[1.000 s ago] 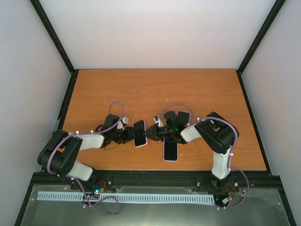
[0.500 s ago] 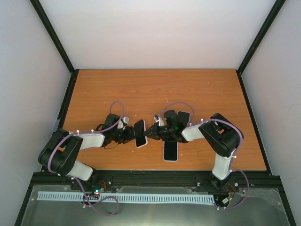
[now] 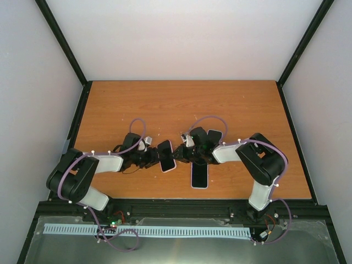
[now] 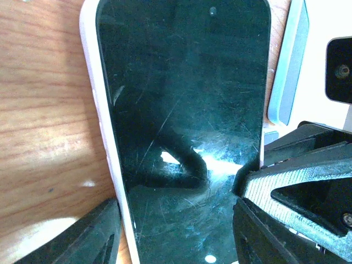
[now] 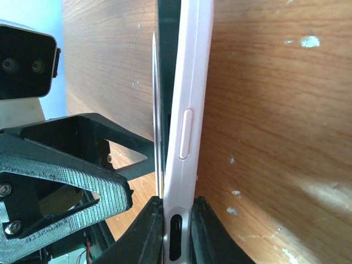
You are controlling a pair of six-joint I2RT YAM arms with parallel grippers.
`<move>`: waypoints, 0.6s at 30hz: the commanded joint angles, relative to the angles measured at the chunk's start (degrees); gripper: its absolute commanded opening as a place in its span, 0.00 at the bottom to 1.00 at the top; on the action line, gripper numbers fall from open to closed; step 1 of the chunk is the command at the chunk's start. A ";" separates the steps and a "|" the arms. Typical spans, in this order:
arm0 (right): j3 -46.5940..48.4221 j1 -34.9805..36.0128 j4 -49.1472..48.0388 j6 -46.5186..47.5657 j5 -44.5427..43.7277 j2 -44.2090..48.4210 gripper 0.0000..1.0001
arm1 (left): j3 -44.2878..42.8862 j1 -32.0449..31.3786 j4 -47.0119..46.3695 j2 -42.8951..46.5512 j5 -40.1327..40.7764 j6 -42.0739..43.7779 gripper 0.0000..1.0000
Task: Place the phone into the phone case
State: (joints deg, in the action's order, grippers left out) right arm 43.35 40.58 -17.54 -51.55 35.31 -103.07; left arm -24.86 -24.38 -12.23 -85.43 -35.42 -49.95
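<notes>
A phone (image 3: pixel 166 156) with a black scratched screen (image 4: pixel 181 110) sits in a pale pink phone case (image 4: pixel 99 110) and is held just above the table between both arms. My left gripper (image 4: pixel 179 220) spans its width, one finger at each long edge, and is opening. My right gripper (image 5: pixel 177 231) pinches a long side of the case (image 5: pixel 190 82) across its thickness, with the side-switch cutout between its fingers. Seen edge-on, the phone's dark side (image 5: pixel 168 55) stands slightly proud of the case toward the far end. In the top view the left gripper (image 3: pixel 154 158) and right gripper (image 3: pixel 179 155) face each other.
Another black-screened phone (image 3: pixel 199 176) lies flat near the front edge, under the right arm. A dark slab (image 3: pixel 214 136) lies behind the right gripper. The wooden table (image 3: pixel 181 104) is walled by white panels and black frame posts.
The held phone has shifted slightly right and tilted, its near end swinging right. The right arm's elbow has moved a little outward. Both grippers stay on it.
</notes>
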 commanded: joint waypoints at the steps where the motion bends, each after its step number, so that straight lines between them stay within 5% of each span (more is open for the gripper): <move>1: 0.51 0.38 0.46 2.30 -1.41 2.93 0.10 | -0.16 -0.58 -0.28 2.35 -1.65 -0.70 0.58; 10: -5.69 0.20 -7.33 1.63 -2.07 13.51 0.05 | 0.20 0.10 3.99 16.94 -2.42 0.90 0.79; 18: -13.41 0.20 -17.94 1.15 1.37 27.83 0.05 | -1.16 1.00 2.54 26.31 -6.47 -0.13 0.78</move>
State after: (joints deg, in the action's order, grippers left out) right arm 31.33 40.56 -24.18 -50.61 33.56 -81.25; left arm -24.47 -23.66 -7.92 -61.67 -38.17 -50.02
